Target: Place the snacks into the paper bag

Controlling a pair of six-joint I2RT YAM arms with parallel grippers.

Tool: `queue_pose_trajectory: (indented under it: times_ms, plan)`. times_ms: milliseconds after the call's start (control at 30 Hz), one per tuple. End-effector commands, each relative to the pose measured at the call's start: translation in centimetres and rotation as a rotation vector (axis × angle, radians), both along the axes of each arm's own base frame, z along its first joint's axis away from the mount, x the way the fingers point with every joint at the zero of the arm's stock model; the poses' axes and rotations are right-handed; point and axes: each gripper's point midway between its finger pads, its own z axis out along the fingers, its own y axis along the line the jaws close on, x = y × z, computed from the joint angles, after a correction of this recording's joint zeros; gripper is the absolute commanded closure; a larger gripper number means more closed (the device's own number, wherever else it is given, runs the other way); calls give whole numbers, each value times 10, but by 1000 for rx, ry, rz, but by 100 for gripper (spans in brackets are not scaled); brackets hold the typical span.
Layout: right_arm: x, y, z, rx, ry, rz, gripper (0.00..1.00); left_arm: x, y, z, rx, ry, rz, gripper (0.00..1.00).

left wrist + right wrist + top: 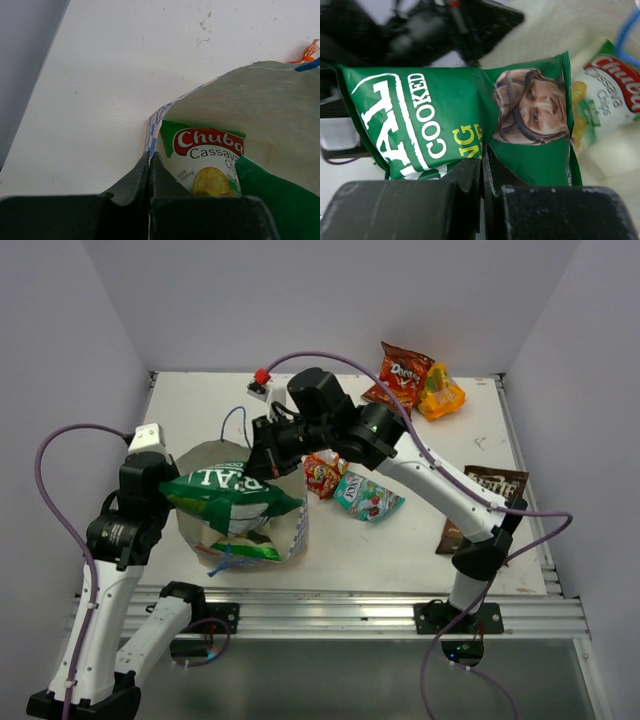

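Top external: right arm stretched leftward across the desk [200,410], wrist over the bag [296,536]. We note the right tool [482,155] pinching a green packet [225,495], held flat above the bag's mouth. Left arm folded upright at the bag's left side, with the left tool [150,160] pressed together on the bag's rim. Chuba packet [207,155] lies inside. Red packet [322,473] and teal packet [365,495] lie just right of the bag.
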Motion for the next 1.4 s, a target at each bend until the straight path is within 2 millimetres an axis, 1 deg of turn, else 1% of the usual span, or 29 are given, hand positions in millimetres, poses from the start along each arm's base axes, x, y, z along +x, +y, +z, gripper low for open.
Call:
queue_pose_trajectory:
  times_ms: [0, 33, 100, 133, 167, 233, 267, 300, 333, 367, 400, 433, 467, 533, 567, 600, 633, 700, 733, 767, 833, 867, 967, 1000, 1067, 1133, 1200, 1233, 1367]
  plan:
    - [13, -1, 4, 14, -63, -48, 100, -4, 1, 1, 10, -9, -7, 100]
    - [17, 0, 0, -1, -75, -61, 100, -4, 1, 1, 9, -9, -6, 100]
    - [30, 2, -1, -23, -109, -101, 85, -4, 0, 1, 6, -9, -8, 100]
    - [35, 0, 3, -25, -130, -119, 75, -4, 0, 1, 3, -10, -7, 100]
    - [46, -3, 21, -4, -181, -169, 62, -5, 0, 1, 4, -9, -8, 100]
    - [56, -9, 29, -18, -228, -198, 38, -5, 0, 0, 3, -5, -7, 100]
    - [66, -19, 56, 28, -272, -240, 35, -5, 0, 0, 4, -6, -8, 100]
    - [73, -23, 56, 14, -265, -251, 35, -5, 0, 0, 4, -8, -8, 100]
    - [76, -29, 67, 35, -278, -264, 34, -5, 0, -1, 4, -5, -6, 100]
    - [88, -44, 83, 65, -299, -305, 34, -4, 0, -1, 6, -5, -7, 100]
    - [95, -52, 90, 79, -311, -326, 34, -4, 1, -1, 6, -2, -5, 100]
    - [98, -68, 105, 105, -339, -355, 32, -4, 1, -2, 9, -1, -3, 100]
    - [122, -85, 91, 60, -334, -417, 30, -4, 1, -1, 8, -4, -5, 100]
    - [156, -115, 83, 17, -371, -522, 27, -3, 1, -2, 9, 1, -3, 100]
    - [190, -142, 58, -51, -346, -604, 27, -3, 1, -2, 8, -4, -3, 100]
    - [210, -157, 42, -104, -342, -648, 25, -2, 1, -2, 6, -4, -4, 100]
    - [247, -185, 11, -201, -325, -748, 24, -2, 0, -3, 5, 1, -8, 100]
    - [283, -210, -25, -328, -342, -812, 22, -1, -1, -3, 3, -5, -9, 100]
    - [307, -239, -34, -396, -362, -911, 21, 0, -1, -1, 2, -11, -12, 100]
    - [330, -245, -69, -466, -329, -927, 21, 1, -2, 0, -1, -18, -13, 100]
    - [361, -271, -79, -501, -339, -1009, 20, 1, -2, 1, 0, -23, -15, 100]
    - [378, -276, -104, -540, -320, -1022, 20, 2, -2, 1, -1, -24, -14, 100]
    - [407, -297, -123, -541, -307, -1070, 20, 3, -1, 2, 0, -24, -2, 100]
    - [419, -299, -141, -540, -292, -1077, 20, 4, 0, 0, 2, -18, 4, 100]
    - [431, -313, -161, -546, -262, -1104, 20, 6, 1, 3, 3, -22, 12, 100]
    - [439, -324, -192, -584, -223, -1114, 20, 8, 2, 5, 7, -20, 18, 100]
    - [445, -330, -204, -610, -238, -1113, 20, 10, 2, 7, 12, -19, 15, 100]
    - [449, -333, -218, -634, -233, -1108, 20, 11, 1, 9, 13, -23, 12, 100]
    - [461, -339, -241, -651, -243, -1106, 19, 13, 1, 12, 15, -16, 10, 100]
